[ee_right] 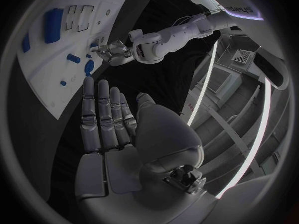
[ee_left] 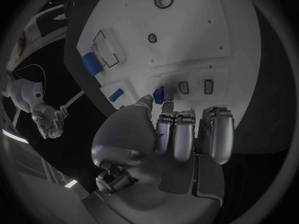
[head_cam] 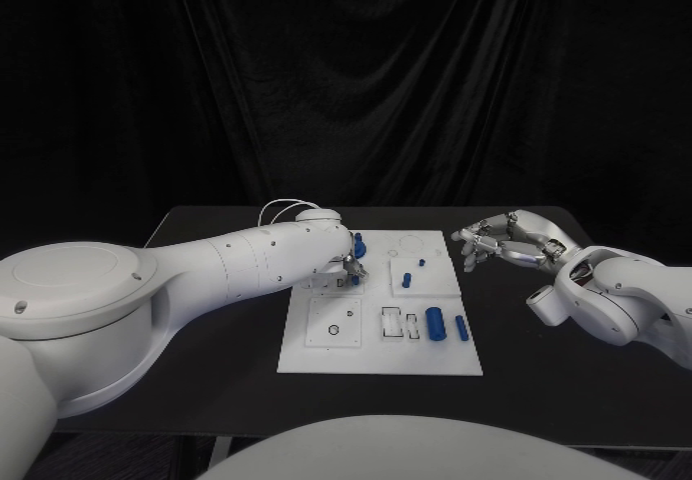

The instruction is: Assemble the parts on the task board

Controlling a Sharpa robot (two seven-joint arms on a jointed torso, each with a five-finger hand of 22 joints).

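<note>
While the left hand [head_cam: 346, 268] reaches over the board's [head_cam: 378, 360] left edge near its far left corner, it pinches a small blue part [ee_left: 159, 93] between thumb and a fingertip, the part's lower end touching the board just beside two small dark slots [ee_left: 196, 86]; its other fingers [ee_left: 187, 134] lie curled side by side above the white surface. Another blue piece [head_cam: 358, 242] shows just behind this hand in the head view.

Off the board's right edge, the right hand [head_cam: 505, 240] hovers above the black table [head_cam: 562, 380], holding nothing, its fingers [ee_right: 102, 117] apart and nearly straight in the wrist view, well apart from every part.

On the white board, a big blue cylinder [head_cam: 436, 323] and a thinner blue one [head_cam: 462, 328] lie side by side near the right edge, toward the near half, next to outlined rectangular recesses [head_cam: 392, 321]. Smaller blue pieces [head_cam: 408, 280] sit in the far middle, below a round outline [head_cam: 411, 243]. A square panel [head_cam: 335, 324] with a small dark ring fills the near left corner.
</note>
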